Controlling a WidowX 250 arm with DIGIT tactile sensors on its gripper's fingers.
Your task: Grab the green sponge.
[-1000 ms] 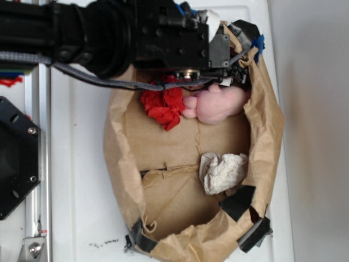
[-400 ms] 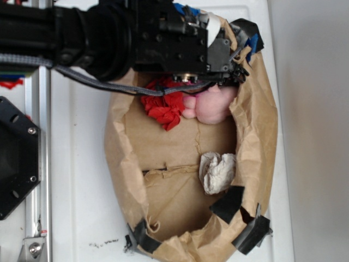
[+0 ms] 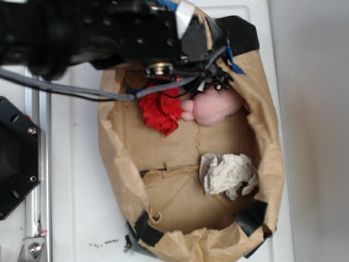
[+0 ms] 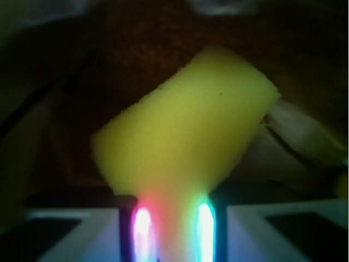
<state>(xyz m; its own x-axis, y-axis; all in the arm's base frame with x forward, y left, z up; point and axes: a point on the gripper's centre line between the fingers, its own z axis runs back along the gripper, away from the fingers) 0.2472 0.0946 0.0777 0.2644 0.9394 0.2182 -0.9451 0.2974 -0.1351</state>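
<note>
Grasp step looks done: wrist view shows the green sponge (image 4: 185, 131), yellow face up, tilted, its near end pinched between the jaws of the gripper (image 4: 173, 229), glowing pads either side; exterior view hides it under the arm at the paper bag's (image 3: 117, 158) top end, above the red wad (image 3: 161, 109) and pink plush (image 3: 215, 106). Next move, I'd judge: straight lift clear of the bag wall; grip is only on one end, so it could slip.

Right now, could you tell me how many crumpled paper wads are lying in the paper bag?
2: the red wad beside the pink plush toy under the arm, and the white wad lower down. The arm may hide more.
</note>
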